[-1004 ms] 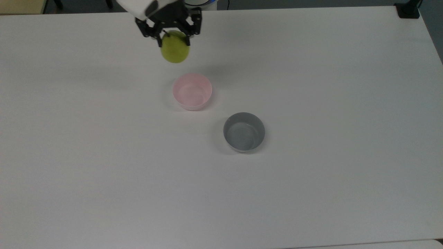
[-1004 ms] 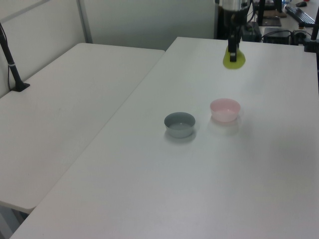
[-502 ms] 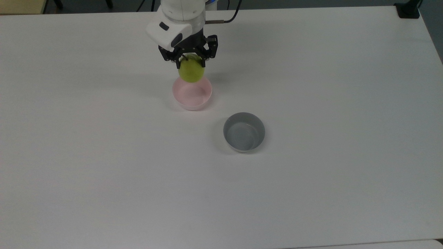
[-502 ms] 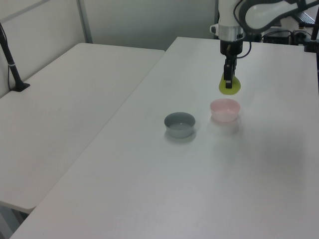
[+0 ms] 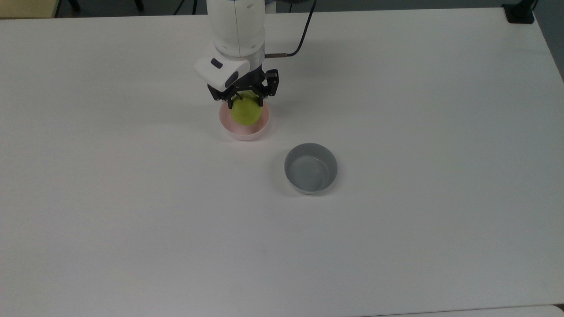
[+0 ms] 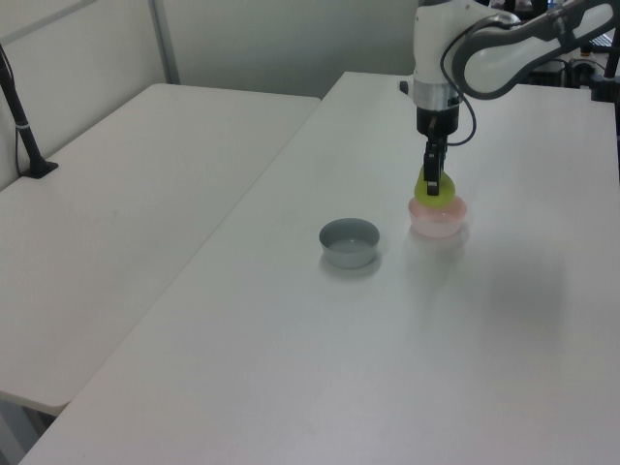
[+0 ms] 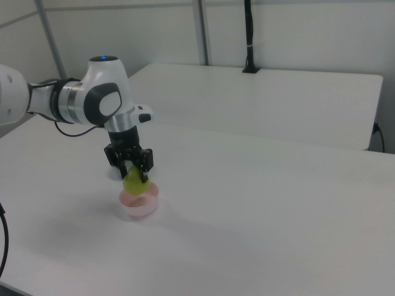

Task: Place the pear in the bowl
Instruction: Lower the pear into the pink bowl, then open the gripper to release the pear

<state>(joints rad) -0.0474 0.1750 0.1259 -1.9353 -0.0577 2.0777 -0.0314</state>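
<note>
Pear [image 5: 245,112]: yellow-green, pinched at its upper end between the two fingers of the claw [image 5: 245,102]; hanging directly over the pink bowl [image 5: 243,130], lower part at or just inside the rim. Held from above, likely so release drops it straight in.

Claw: clamped on pear, pointing down, arm [image 6: 504,53] above.

Pink bowl: upright on white surface [image 5: 396,220], mouth up to receive fruit.

Grey bowl [image 5: 310,167]: near, apart from the pink one, not involved.

Status, judged: placement nearly done; release pending.

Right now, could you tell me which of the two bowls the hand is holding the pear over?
The pale pink bowl, directly beneath the pear; the grey bowl sits apart, untouched.
</note>
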